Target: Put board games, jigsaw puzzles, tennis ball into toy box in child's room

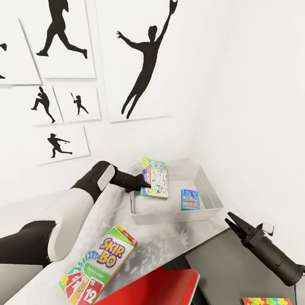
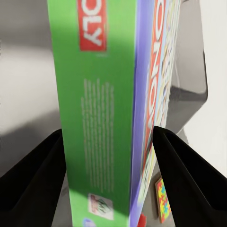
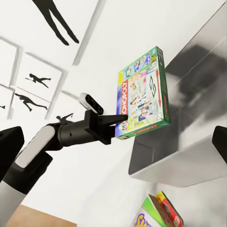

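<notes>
The white-blue Monopoly board game (image 1: 155,178), green-edged, hangs above the toy box (image 1: 212,209), clamped in the outstretched left pincer (image 1: 142,183); right pincer (image 1: 233,224) hovers wide.

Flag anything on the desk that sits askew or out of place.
The Skip-Bo box stands tilted up on an edge on the table instead of lying flat. The Monopoly box hangs upright over the toy box, pinched in the left end effector, not yet dropped in.
</notes>
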